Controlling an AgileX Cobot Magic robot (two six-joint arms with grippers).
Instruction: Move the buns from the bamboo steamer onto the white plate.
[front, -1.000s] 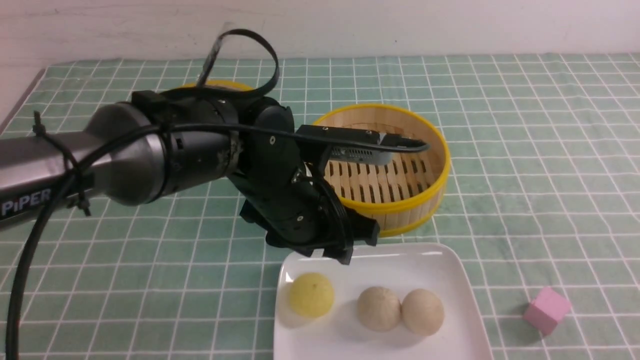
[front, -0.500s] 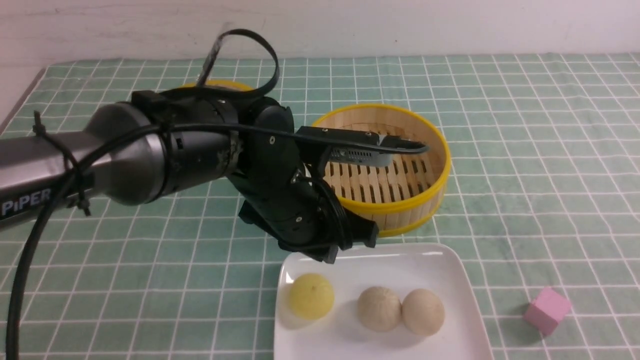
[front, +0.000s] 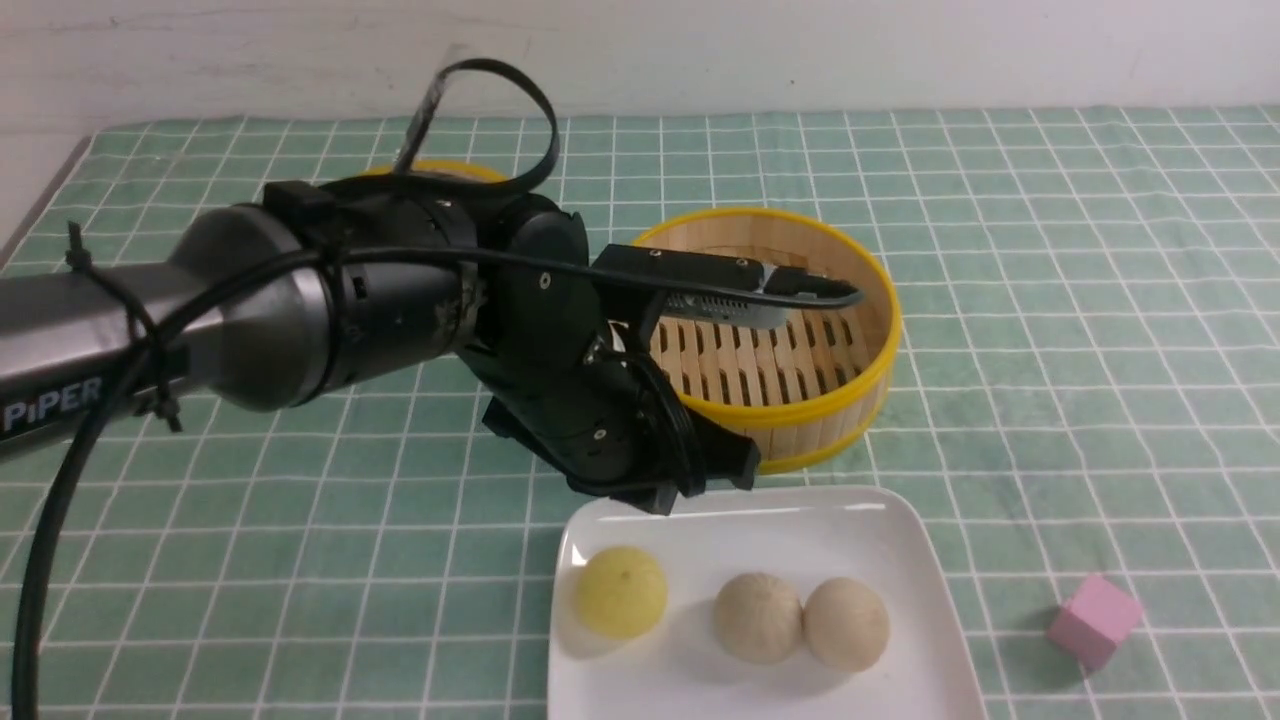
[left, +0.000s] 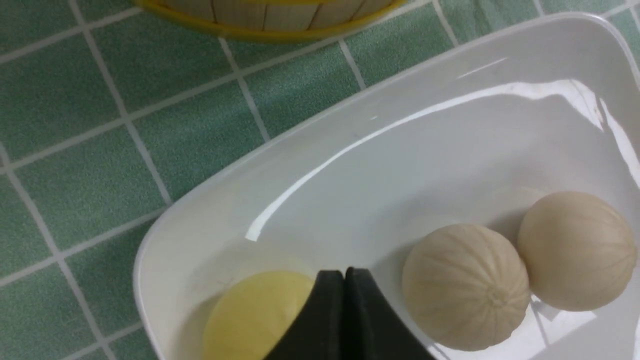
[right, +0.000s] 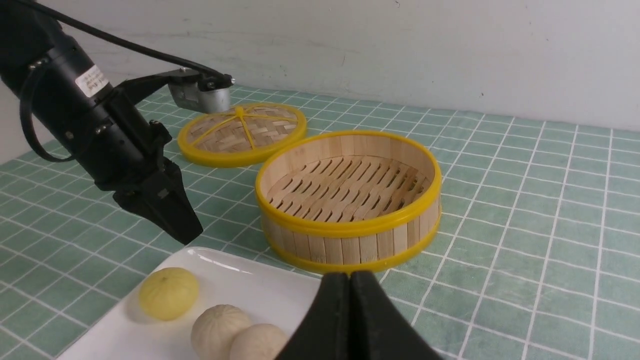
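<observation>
The yellow bun (front: 621, 592) and two beige buns (front: 757, 618) lie on the white plate (front: 800, 520). In the front view the yellow one is near the plate's left side, apart from the others, while the beige pair sit to its right — side by side and touching. Faint ridges run over one beige bun, seen close up in the left wrist view.

The bamboo steamer (front: 885, 385) stands on the green, white-gridded worktop (front: 1050, 350), just beyond the plate. It is upright, with yellow bands round its rim and base, and its slotted floor is bare in the right wrist view. The woven lid (right: 270, 131), yellow-rimmed and spoked, rests on the worktop behind the steamer and to its left.

The left tool (left: 345, 272) is clenched, its tips together and nothing between them. It hangs above the plate's far left corner, clear of the buns; the left arm (front: 390, 280) reaches in from the left and hides part of the steamer and much of the lid in the front view.

The right tool (right: 348, 275) is also clenched and empty — it shows only in its own wrist view. A pink block (front: 1095, 620) sits on the worktop to the right of the plate.
</observation>
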